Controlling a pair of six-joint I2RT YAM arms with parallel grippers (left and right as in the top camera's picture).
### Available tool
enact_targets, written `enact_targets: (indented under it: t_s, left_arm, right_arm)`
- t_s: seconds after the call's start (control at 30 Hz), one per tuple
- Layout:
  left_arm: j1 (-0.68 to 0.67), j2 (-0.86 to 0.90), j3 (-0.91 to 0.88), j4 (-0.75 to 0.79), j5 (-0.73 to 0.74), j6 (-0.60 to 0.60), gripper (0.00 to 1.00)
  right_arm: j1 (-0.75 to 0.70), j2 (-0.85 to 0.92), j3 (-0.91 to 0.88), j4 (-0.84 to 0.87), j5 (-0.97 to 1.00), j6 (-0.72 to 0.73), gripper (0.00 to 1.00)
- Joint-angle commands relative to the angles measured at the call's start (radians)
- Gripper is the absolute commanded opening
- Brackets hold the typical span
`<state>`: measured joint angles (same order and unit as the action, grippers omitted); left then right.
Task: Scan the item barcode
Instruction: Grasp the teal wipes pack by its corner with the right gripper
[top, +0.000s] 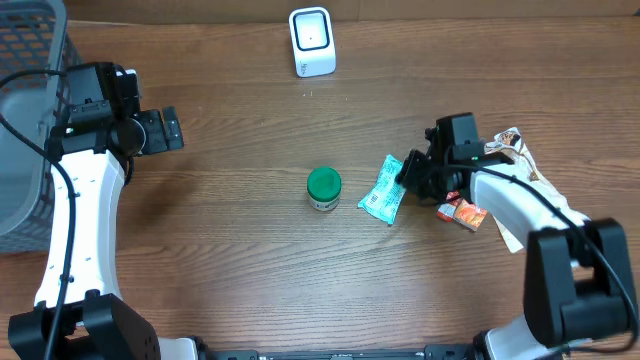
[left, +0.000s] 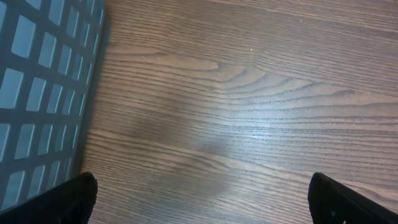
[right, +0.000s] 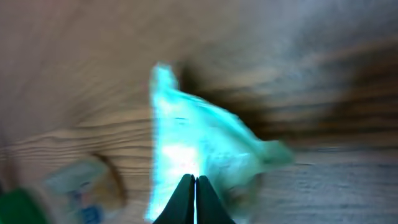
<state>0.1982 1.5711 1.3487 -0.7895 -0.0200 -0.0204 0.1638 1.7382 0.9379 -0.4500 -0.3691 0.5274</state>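
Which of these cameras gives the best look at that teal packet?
The overhead view: the teal packet shows sharp and almost whole. The right wrist view has it close but blurred; the left wrist view misses it.

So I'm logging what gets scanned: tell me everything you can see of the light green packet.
The light green packet is a small, flat, crinkled pouch, glossy like plastic film, with faint print. It lies tilted on the wooden table, right of the green-lidded jar and apart from it. The right gripper is shut, its tips at the packet's upper right edge; whether they pinch it is unclear.
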Motion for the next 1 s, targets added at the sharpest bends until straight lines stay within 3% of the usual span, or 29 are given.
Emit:
enact_targets:
  t_s: [0.0, 0.27, 0.4, 0.5, 0.7, 0.83, 0.97]
  left_arm:
    - [-0.002, 0.006, 0.007, 0.001, -0.002, -0.01, 1.0]
    - [-0.002, 0.006, 0.007, 0.001, -0.002, -0.01, 1.0]
    - [-0.002, 0.006, 0.007, 0.001, -0.002, -0.01, 1.0]
    - [-0.002, 0.006, 0.007, 0.001, -0.002, -0.01, 1.0]
    - [-0.002, 0.006, 0.007, 0.001, -0.002, -0.01, 1.0]
    - [-0.002, 0.006, 0.007, 0.001, -0.003, -0.01, 1.0]
    - [-0.002, 0.006, 0.007, 0.001, -0.002, -0.01, 1.0]
  right_arm:
    - [-0.002, 0.065, -0.022, 0.0, 0.009, 0.0, 0.04]
    - [-0.002, 0.001, 0.054, -0.002, -0.111, -0.016, 0.04]
    - [-0.002, -0.066, 0.121, -0.016, -0.126, -0.124, 0.06]
    - [-0.004, -0.092, 0.128, -0.017, -0.105, -0.237, 0.17]
    - [-0.005, -0.09, 0.127, -0.079, 0.115, -0.408, 0.33]
    - [-0.005, -0.09, 0.116, -0.087, 0.122, -0.482, 0.53]
    - [-0.016, -0.083, 0.11, -0.094, 0.133, -0.484, 0.54]
